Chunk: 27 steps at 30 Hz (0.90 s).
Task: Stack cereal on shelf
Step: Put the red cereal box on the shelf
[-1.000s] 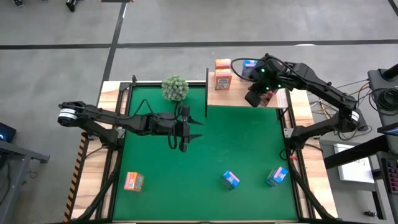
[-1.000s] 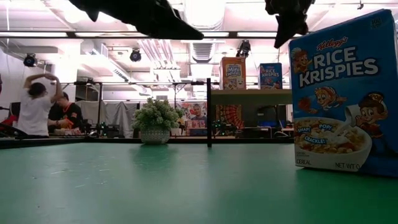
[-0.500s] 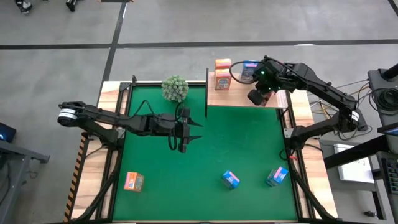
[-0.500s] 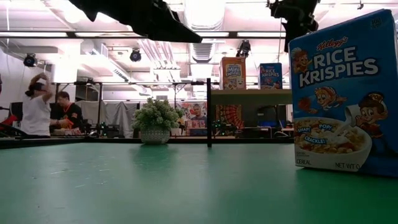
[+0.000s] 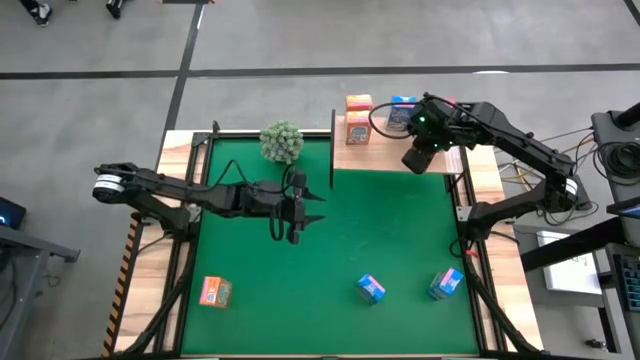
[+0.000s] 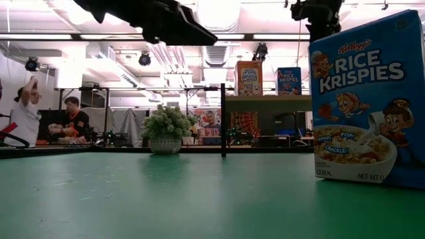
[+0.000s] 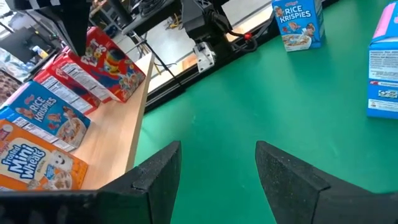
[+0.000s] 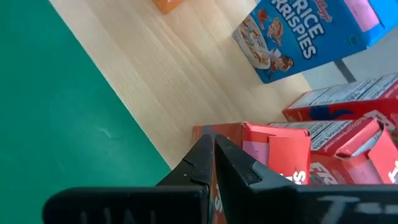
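Observation:
The wooden shelf (image 5: 385, 157) at the far right carries two orange cereal boxes (image 5: 358, 128), a blue one (image 5: 402, 106) and red ones (image 8: 348, 143). My right gripper (image 8: 212, 149) is shut and hangs over the shelf (image 8: 161, 81), pointing down at a red box (image 8: 280, 146). My left gripper (image 5: 306, 208) stands open above the mat's middle, with nothing between its fingers (image 7: 217, 165). An orange box (image 5: 214, 291) and two blue boxes (image 5: 371, 289) (image 5: 445, 284) rest on the green mat. My right gripper's shut fingers (image 8: 233, 165) stand in front of the near corner of a red box's top (image 8: 249, 134) on the shelf, coming from above at a slant. The fingers hide the spot, so I cannot tell whether they touch the box.
A round green plant (image 5: 281, 141) stands at the mat's far edge, left of the shelf's black post (image 6: 223, 119). In the low view a blue cereal box (image 6: 365, 99) stands close on the right. People show in the room behind.
My right gripper has tipped over the shelf, so that in the low view its shut fingers have swung toward the right. The boxes on the shelf and the mat have stayed where they were.

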Each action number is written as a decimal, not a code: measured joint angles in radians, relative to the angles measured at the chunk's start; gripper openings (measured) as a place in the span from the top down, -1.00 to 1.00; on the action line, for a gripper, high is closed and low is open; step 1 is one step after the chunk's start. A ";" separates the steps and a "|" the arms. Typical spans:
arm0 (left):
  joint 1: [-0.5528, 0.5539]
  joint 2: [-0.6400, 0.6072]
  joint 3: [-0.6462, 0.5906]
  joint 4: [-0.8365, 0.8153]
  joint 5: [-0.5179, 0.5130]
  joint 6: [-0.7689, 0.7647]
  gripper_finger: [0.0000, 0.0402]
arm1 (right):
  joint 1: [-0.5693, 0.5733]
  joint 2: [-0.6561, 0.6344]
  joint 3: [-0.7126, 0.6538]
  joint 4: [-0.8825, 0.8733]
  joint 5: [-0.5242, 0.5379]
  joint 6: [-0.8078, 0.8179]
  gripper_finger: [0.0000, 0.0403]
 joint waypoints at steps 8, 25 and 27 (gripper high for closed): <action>0.031 -0.005 0.002 0.000 -0.001 0.050 0.05 | 0.000 -0.011 0.038 0.008 0.003 -0.020 0.96; 0.105 -0.050 0.004 0.008 0.044 0.130 0.05 | 0.125 -0.019 0.087 -0.044 -0.154 0.172 0.96; 0.105 -0.053 0.003 0.007 0.044 0.124 0.05 | 0.138 -0.019 0.085 -0.074 -0.147 0.202 0.96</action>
